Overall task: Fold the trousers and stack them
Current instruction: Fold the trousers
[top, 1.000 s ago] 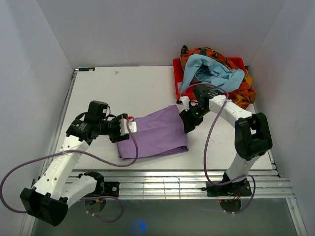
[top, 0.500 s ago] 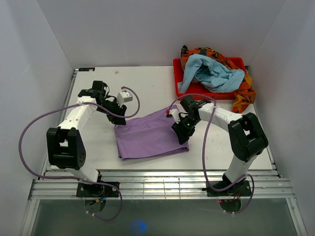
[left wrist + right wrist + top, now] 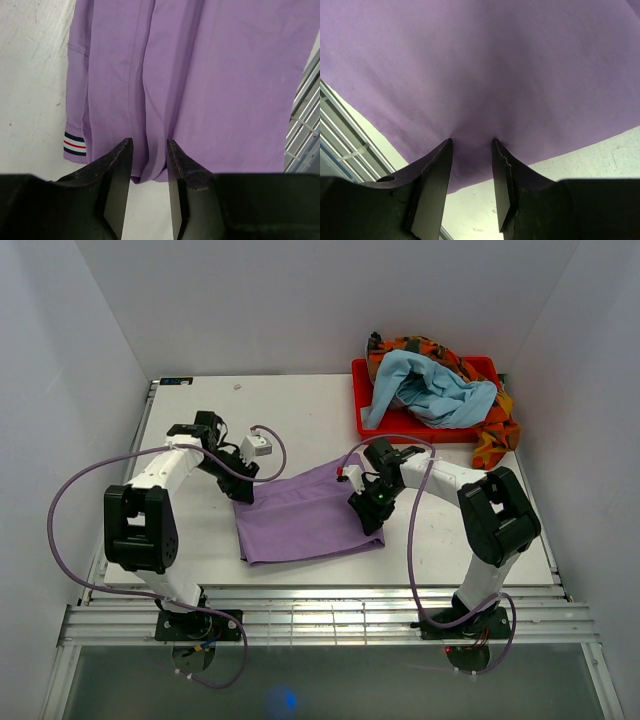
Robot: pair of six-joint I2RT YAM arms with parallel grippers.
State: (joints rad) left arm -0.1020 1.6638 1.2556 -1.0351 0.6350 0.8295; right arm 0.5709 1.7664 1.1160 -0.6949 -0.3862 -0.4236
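Observation:
The trousers (image 3: 305,515) lie folded into a lilac rectangle in the middle of the table. In the left wrist view the trousers (image 3: 210,75) fill the frame, with a striped band (image 3: 74,144) at their left edge. My left gripper (image 3: 243,492) stands at their back left corner. Its jaws are partly open, and a fold of the cloth edge lies between the tips (image 3: 149,142). My right gripper (image 3: 371,518) is down on the right edge of the trousers (image 3: 485,60). Its jaws are also apart, tips pressed into the puckered cloth (image 3: 472,142).
A red bin (image 3: 361,415) stands at the back right, holding a light blue garment (image 3: 430,390) and an orange patterned one (image 3: 495,435). Metal rails (image 3: 350,615) run along the table's near edge. White walls close in the sides and back.
My left arm has turned its gripper and lowered it at the trousers' back left corner. My right gripper has moved onto their right edge. Both pairs of jaws have narrowed.

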